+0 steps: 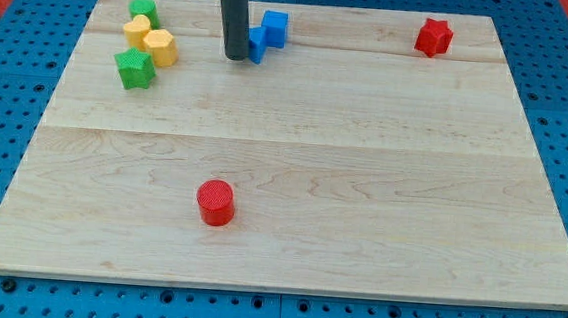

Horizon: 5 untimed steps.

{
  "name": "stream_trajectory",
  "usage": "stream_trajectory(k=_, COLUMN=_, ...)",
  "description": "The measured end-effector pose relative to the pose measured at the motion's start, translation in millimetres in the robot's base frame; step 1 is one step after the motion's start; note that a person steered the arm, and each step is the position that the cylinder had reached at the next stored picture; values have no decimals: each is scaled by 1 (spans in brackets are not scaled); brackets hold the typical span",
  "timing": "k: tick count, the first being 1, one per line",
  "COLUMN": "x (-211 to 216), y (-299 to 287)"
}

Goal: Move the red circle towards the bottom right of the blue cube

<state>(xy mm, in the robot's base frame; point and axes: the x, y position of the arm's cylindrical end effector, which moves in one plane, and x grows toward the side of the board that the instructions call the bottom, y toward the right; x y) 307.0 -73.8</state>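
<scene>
Nearest the view's bottom, the red circle (215,201) sits alone on the tabletop (412,188), well apart from the blue cube (274,27) near the view's top; the task looks barely begun, since the circle must travel up the tabletop to a spot just below and right of the cube; my tip (236,55) stands upright at the top, touching a second blue block (256,45) just left of the cube, far from the circle; the tool is a plain rod with nothing to open or close, gripping nothing.
</scene>
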Motion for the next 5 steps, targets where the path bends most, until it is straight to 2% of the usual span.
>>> stream_trajectory(k=2, x=147, y=49)
stream_trajectory(k=3, x=227, y=39)
stream_trajectory(k=4, x=277, y=-23)
stream_trajectory(k=5, x=244, y=-55)
